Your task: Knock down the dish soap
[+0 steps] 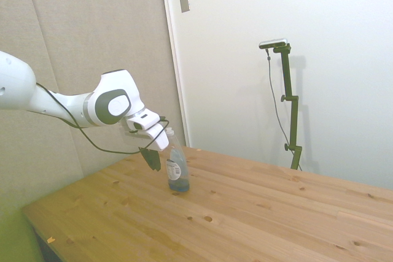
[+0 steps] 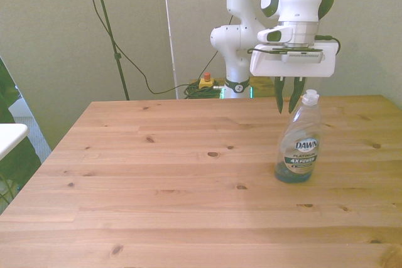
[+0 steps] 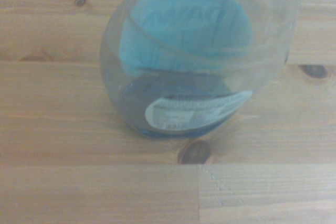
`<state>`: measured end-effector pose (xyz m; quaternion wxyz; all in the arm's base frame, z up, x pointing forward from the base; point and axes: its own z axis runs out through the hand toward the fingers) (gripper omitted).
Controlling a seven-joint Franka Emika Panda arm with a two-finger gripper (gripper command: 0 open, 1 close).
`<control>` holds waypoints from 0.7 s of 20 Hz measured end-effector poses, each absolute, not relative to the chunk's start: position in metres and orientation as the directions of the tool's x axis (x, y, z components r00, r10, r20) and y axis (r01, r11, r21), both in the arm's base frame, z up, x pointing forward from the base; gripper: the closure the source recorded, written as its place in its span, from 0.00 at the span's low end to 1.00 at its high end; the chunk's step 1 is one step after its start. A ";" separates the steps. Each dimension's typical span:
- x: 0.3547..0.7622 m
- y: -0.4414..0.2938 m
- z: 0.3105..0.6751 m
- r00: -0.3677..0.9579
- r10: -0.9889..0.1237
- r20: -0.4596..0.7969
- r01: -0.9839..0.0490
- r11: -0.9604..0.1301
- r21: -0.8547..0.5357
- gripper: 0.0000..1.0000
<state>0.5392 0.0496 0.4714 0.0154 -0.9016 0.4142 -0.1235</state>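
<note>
Here the slender clear plastic dish soap bottle with blue liquid (image 2: 299, 142) is seen upright at right of centre on the wooden table (image 2: 157, 174), the narrowly parted white gripper (image 2: 287, 108) just beside its cap.

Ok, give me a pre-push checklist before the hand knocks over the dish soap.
1. Dish soap upright on the table: ok, task not yet done.
2. Hand close to the bottle: ok, just beside its neck toward the front view's left, fingertips below cap level.
3. Fingers near each other, presenting a narrow pushing edge: ok.
4. Contact with the bottle: cannot tell from these views.
5. Table around the bottle free for the fall: ok, bare wood on every visible side.
6. Liquid only at the bottom, so the bottle should tip easily: probably ok.
</note>
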 end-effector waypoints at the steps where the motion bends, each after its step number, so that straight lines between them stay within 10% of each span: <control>1: 0.545 0.050 0.471 0.622 -0.754 0.212 -0.746 -0.652 -0.131 1.00; 14: 0.646 0.059 0.457 0.533 -0.789 0.304 -0.777 -0.599 -0.192 1.00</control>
